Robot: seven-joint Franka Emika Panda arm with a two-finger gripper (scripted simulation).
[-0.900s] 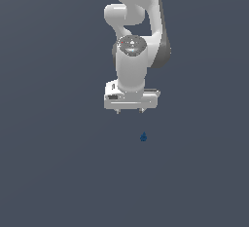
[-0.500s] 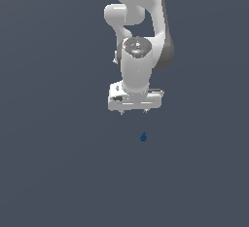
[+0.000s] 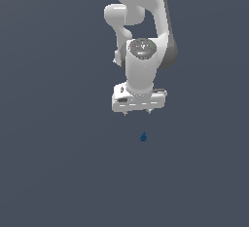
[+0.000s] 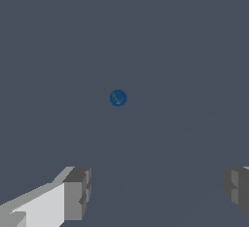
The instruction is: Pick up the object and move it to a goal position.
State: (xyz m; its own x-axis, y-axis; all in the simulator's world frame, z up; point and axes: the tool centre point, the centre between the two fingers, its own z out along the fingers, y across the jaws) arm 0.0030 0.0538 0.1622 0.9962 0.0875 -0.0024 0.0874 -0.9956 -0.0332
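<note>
Close to the wrist camera, the two grey fingers [image 4: 77,194] of the gripper [image 3: 137,112] stand well apart, with nothing between them. The gripper is spread and empty. Beyond the fingers, on the flat dark grey floor [image 4: 194,50], lies the object [image 4: 118,98]. In the exterior view the object [image 3: 143,136] sits near the gripper, just beyond its fingertips, and is not touching them.

I judge the object to be very light and probably rigid, because it is far smaller than the gripper. Its smooth, rounded shape may slip out when squeezed, so I would take hold across its widest part, low near the floor, with the fingers centred on it.

The object is dark blue. It looks round in the wrist view and drop-shaped in the exterior view, with a narrow tip.
</note>
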